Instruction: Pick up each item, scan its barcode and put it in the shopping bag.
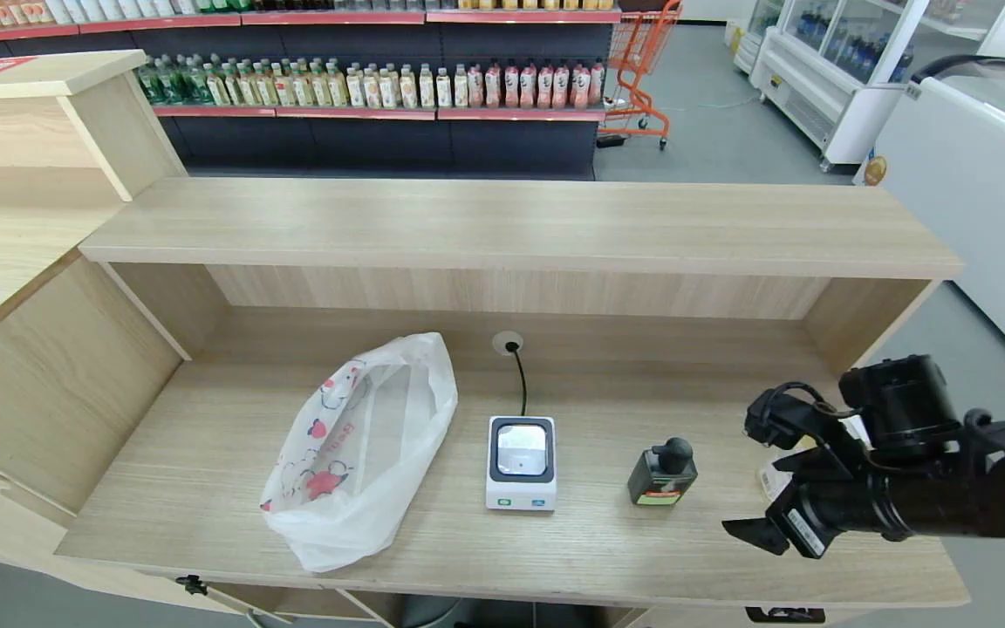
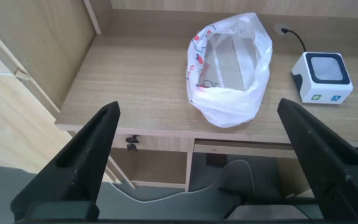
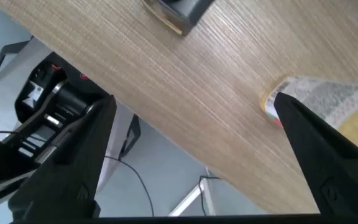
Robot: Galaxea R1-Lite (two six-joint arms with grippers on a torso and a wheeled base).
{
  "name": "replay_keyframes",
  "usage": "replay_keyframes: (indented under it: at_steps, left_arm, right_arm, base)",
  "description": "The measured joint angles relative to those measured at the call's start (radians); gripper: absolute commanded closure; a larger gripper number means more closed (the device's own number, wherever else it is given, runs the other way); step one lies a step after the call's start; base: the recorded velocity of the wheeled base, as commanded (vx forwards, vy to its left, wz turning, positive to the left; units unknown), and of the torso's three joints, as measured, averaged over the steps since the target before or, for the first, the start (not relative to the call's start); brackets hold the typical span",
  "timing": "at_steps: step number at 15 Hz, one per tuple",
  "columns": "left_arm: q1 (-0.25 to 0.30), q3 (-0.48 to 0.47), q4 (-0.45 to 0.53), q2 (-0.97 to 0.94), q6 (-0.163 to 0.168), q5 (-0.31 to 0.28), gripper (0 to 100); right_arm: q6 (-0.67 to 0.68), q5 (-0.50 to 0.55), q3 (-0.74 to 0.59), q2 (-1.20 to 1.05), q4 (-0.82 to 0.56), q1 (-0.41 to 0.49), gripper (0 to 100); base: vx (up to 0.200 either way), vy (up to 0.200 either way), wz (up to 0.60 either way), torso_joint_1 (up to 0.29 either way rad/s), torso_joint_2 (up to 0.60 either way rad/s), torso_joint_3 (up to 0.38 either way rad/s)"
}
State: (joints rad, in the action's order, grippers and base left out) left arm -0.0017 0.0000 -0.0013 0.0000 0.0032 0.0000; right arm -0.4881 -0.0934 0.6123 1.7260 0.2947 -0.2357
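**Right gripper set between bottle and container; bag looks unfilled**

Your right gripper (image 3: 191,118) hangs wide open and empty over bare counter between the dark bottle and a light container. The dark bottle (image 1: 663,475) stands beside the scanner (image 1: 520,462). The shopping bag (image 1: 363,445) lies slack, apparently holding nothing. Your left gripper (image 2: 199,107) is spread and empty.

Your left gripper (image 2: 199,109): two dark fingers (image 2: 86,162) spread wide, nothing between them, hanging off counter (image 2: 135,81) front edge. Ahead of you on wood counter: white shopping bag (image 2: 229,62) with red print, lying flat, part see-through, closed end at front edge. Scanner (image 2: 323,76) just beside bag, not touching; white body, dark-framed window facing up. Black cable (image 2: 298,38) runs from scanner to hole at counter back. Key (image 2: 132,142) in drawer front below edge.
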Motion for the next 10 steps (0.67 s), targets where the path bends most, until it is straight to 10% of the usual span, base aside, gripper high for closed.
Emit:
replay_keyframes:
  at_steps: [10]
  left_arm:
    - [0.000, 0.000, 0.000, 0.000, 0.000, 0.000, 0]
  right_arm:
    - [-0.086, 0.002, 0.129, 0.318, 0.285, -0.116, 0]
  base:
    - [0.000, 0.000, 0.00, 0.000, 0.00, 0.000]
